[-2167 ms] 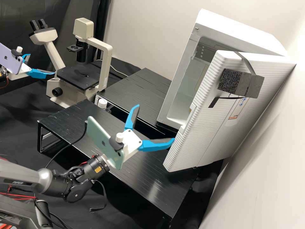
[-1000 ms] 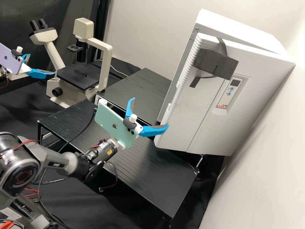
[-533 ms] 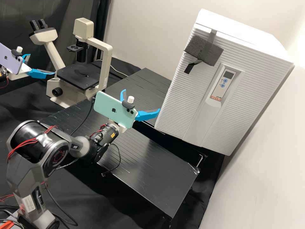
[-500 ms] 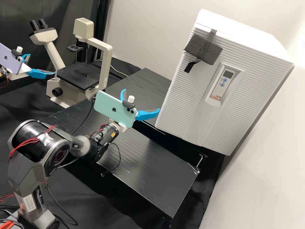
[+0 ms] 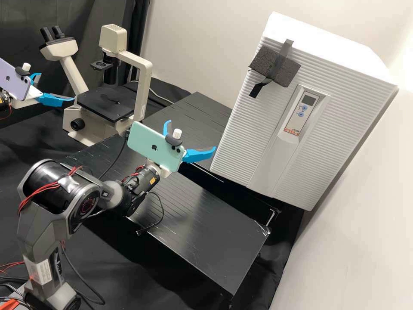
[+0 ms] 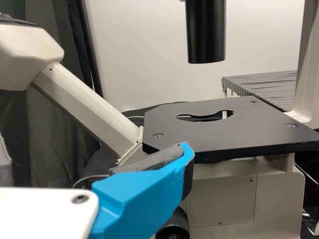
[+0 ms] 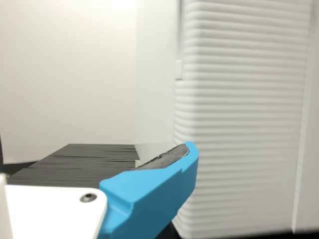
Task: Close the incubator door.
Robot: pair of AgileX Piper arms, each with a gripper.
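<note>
The incubator (image 5: 327, 38) stood against the wall beyond the table (image 5: 215, 245), its ribbed white door (image 5: 245, 129) shut flush. The panel (image 5: 302, 110) on the door carried a small dark display, two blue buttons and orange-red lettering near its lower end. Dark tape (image 5: 284, 56) held a foam pad (image 5: 267, 63) near the door's upper corner. A white label (image 5: 41, 272) lay on the right arm, and the green phone (image 5: 148, 146) and purple phone (image 5: 13, 82) each bore a dark logo.

The right gripper (image 5: 191, 134) hung over the table's far edge, jaws spread wide, one fingertip just beside the door's edge; contact could not be told. The left gripper (image 5: 56, 87), also wide, pointed towards the microscope (image 5: 137, 64).

Earlier the door had stood open, then ajar; it had since swung shut, while the right gripper had moved towards the table's far edge.
</note>
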